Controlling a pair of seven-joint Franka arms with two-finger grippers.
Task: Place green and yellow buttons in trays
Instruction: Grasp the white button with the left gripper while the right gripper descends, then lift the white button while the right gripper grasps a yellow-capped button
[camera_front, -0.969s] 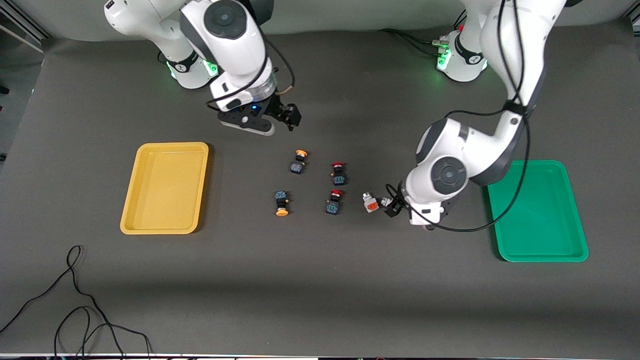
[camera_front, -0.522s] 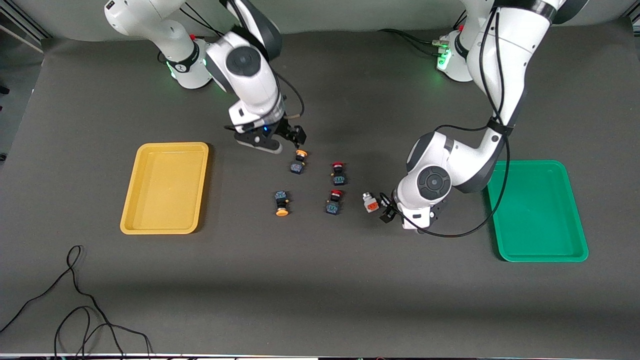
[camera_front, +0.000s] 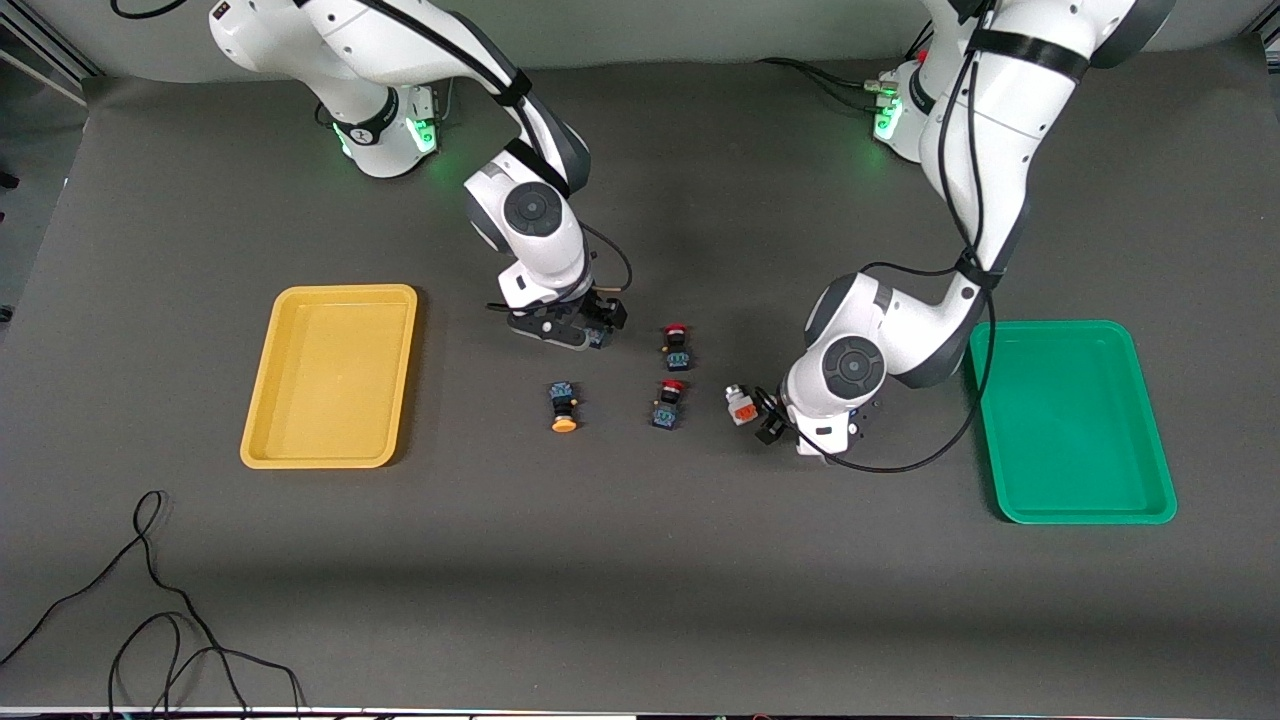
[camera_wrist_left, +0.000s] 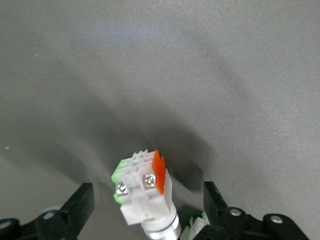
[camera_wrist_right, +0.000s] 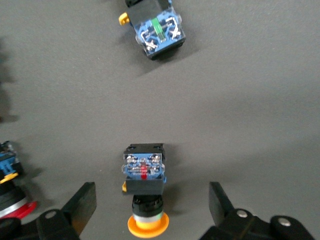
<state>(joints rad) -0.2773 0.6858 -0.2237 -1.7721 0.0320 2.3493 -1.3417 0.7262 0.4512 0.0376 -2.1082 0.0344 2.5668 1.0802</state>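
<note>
A dark-bodied button with an orange-yellow cap (camera_wrist_right: 145, 200) lies on the mat between the open fingers of my right gripper (camera_wrist_right: 152, 187), which is low over it in the front view (camera_front: 597, 322). The second yellow-capped button (camera_front: 563, 405) lies nearer the camera and also shows in the right wrist view (camera_wrist_right: 155, 35). A white-bodied button with an orange patch (camera_wrist_left: 145, 192) lies between the open fingers of my left gripper (camera_wrist_left: 147, 187), seen low beside it in the front view (camera_front: 765, 418). A second white piece (camera_wrist_left: 196, 230) touches one finger. The yellow tray (camera_front: 330, 380) and the green tray (camera_front: 1075, 420) hold nothing.
Two dark switches with red caps (camera_front: 677, 345) (camera_front: 668, 402) lie between the two grippers. One red cap shows at the edge of the right wrist view (camera_wrist_right: 11, 206). A loose black cable (camera_front: 150, 600) lies on the mat near the camera, at the right arm's end.
My right gripper has come down and toward the camera onto the yellow-capped button. My left gripper has sunk lower and edged toward the white button. No button has moved.
</note>
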